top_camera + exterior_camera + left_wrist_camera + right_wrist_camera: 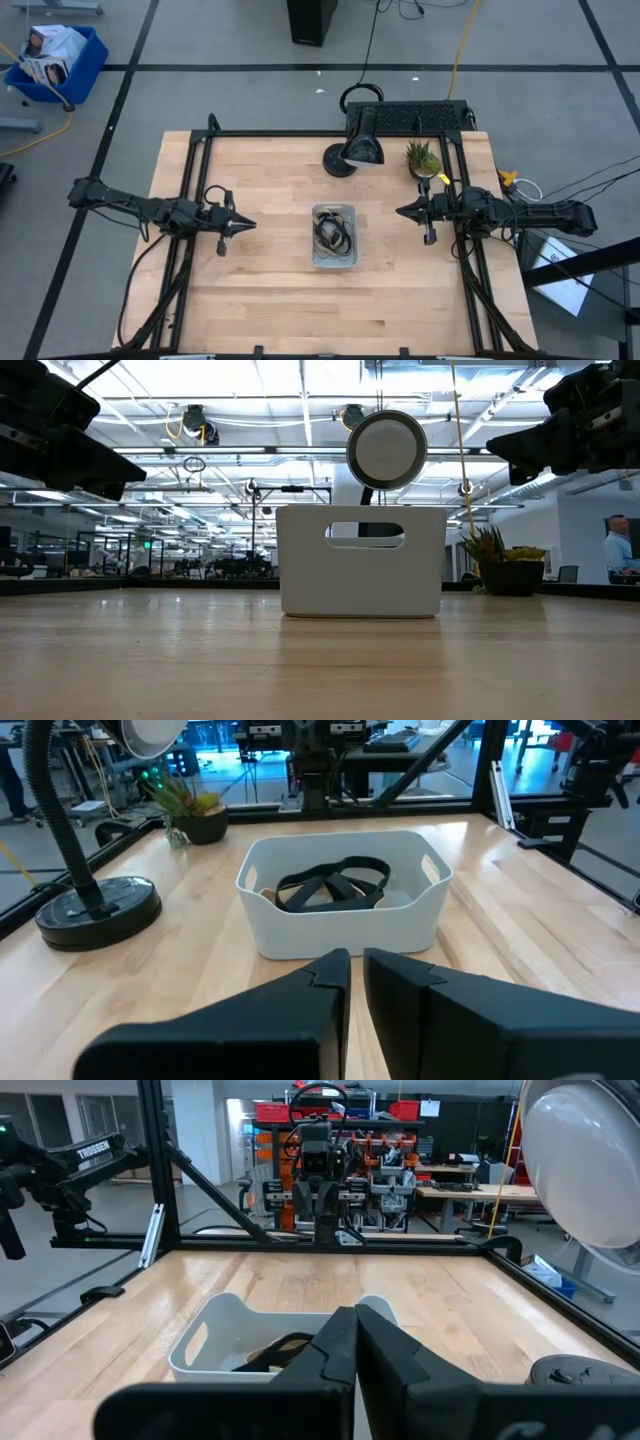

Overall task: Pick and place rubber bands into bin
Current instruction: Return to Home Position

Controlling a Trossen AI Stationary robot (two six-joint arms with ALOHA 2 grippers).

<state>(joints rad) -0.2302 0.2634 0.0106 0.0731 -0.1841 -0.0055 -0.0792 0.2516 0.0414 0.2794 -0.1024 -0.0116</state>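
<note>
The pale bin [334,237] stands at the middle of the table; it also shows in the low view [362,560], the left wrist view [345,908] and the right wrist view [215,1342]. Several dark and tan rubber bands [333,886] lie in a heap on its floor [332,233]. My left gripper [245,225] hovers above the table left of the bin, slightly open and empty [356,982]. My right gripper [403,211] hovers right of the bin, shut and empty [356,1330].
A black desk lamp [360,142] with a round base [98,910] stands behind the bin. A small potted plant [423,158] sits at the far right. A black frame [330,132] runs along the table's edges. Bare wood lies all around the bin.
</note>
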